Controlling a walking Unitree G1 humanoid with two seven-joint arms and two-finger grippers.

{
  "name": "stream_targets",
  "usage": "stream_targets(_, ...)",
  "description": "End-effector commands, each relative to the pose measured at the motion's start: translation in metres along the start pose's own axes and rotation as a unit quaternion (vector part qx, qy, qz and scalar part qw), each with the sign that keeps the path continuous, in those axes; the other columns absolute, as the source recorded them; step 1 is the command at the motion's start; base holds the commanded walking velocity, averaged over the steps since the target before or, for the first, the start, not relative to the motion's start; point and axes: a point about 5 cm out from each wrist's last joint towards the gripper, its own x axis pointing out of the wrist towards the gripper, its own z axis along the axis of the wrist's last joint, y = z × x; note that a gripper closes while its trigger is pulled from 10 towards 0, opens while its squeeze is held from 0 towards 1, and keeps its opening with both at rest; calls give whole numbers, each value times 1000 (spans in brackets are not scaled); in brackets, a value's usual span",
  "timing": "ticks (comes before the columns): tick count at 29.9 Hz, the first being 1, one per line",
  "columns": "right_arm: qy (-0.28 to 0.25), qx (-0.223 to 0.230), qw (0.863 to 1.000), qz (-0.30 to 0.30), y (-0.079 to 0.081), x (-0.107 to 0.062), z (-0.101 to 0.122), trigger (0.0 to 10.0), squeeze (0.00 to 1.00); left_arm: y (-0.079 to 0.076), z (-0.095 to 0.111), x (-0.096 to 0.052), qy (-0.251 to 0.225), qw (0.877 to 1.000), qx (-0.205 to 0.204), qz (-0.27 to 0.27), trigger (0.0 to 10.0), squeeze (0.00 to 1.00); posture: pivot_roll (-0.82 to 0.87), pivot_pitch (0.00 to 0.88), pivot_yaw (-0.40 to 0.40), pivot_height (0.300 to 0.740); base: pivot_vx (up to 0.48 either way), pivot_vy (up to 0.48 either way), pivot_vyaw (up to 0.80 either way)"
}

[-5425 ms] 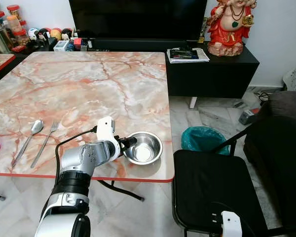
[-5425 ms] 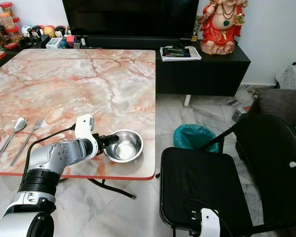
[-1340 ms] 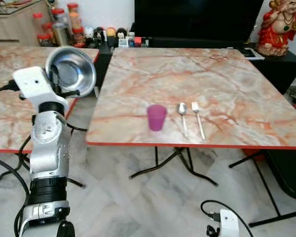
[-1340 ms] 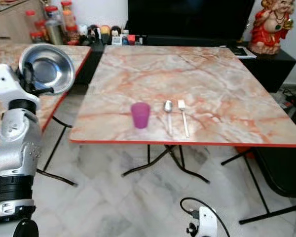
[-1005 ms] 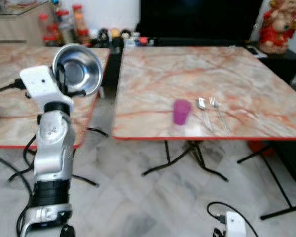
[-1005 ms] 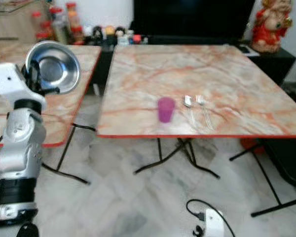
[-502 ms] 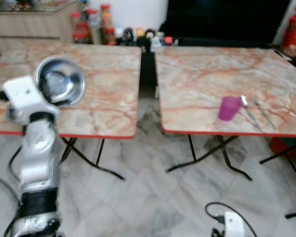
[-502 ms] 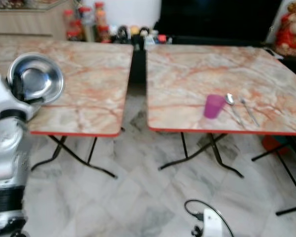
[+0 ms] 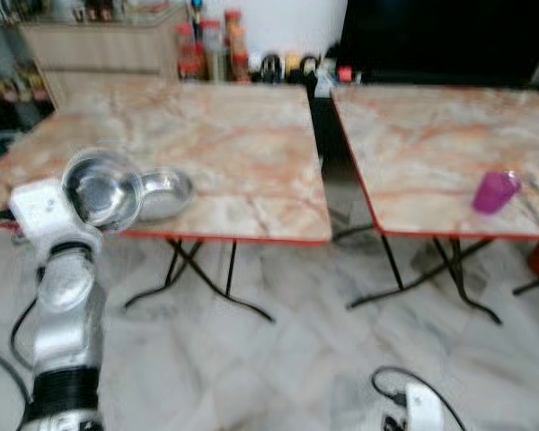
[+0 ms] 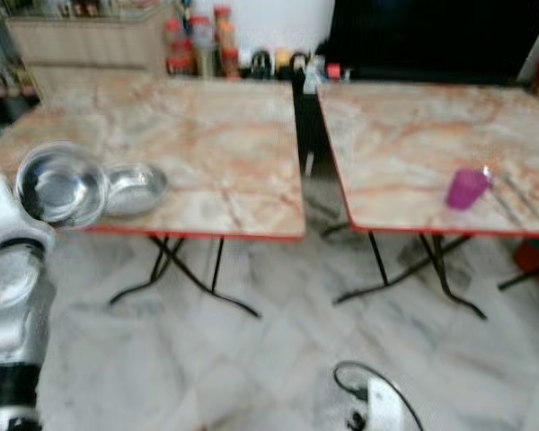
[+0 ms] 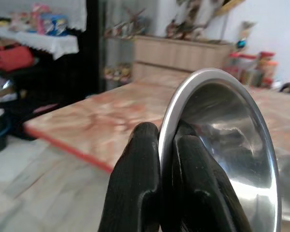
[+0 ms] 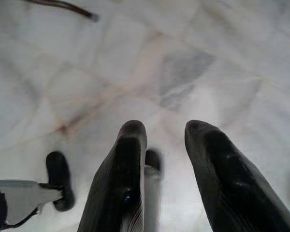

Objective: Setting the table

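Observation:
My left gripper (image 11: 160, 135) is shut on the rim of a steel bowl (image 9: 99, 190), pinching it between both fingers (image 11: 142, 179). The bowl is held tilted at the front edge of the left marble table (image 9: 225, 144). Just beside it a second steel bowl (image 9: 166, 193) rests on that table. On the right marble table (image 9: 422, 135) a purple cup (image 9: 496, 190) stands near the front edge, with blurred cutlery (image 10: 512, 202) next to it. My right gripper (image 12: 162, 133) hangs open over the floor.
A narrow gap (image 9: 328, 135) separates the two tables. Jars and bottles (image 9: 211, 54) stand at the back by a wooden cabinet (image 9: 99, 49). A dark screen (image 9: 449, 40) is behind the right table. The tiled floor (image 9: 278, 359) lies before me.
The whole view has swung further left and blurred. The second bowl on the left table has come into sight. The held bowl now sits higher, by that table's front edge.

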Motion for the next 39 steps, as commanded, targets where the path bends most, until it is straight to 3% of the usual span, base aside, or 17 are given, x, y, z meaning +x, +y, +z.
stream_targets(1, -4, -1, 1000, -13, -9, -1, 3, 10000, 0, -8, -4, -2, 6, 1000, -17, -14, 10000, 0, 68, 0, -38, 740, 0, 326, 0)
stream_targets(8, -5, 0, 1000, -13, -10, -1, 3, 10000, 0, -20, -10, -2, 26, 997, -49, -50, 10000, 0, 67, 0, -38, 740, 0, 93, 0)
stream_targets(12, -7, 3, 1000, -13, -10, -1, 3, 10000, 0, -39, -1, -2, 16, 993, -70, -89, 10000, 0, 68, 0, -38, 740, 0, 0, 0)
stream_targets(23, -9, 6, 1000, -13, -9, -1, 3, 10000, 0, -64, 12, -2, -4, 989, -78, -129, 10000, 0, 61, 0, -29, 740, 91, 0, 0)
stream_targets(39, -10, 12, 1000, -13, -8, -1, 1, 10000, 0, -77, 18, -1, -13, 986, -83, -146, 10000, 0, 53, 0, -17, 740, 318, 0, 0)
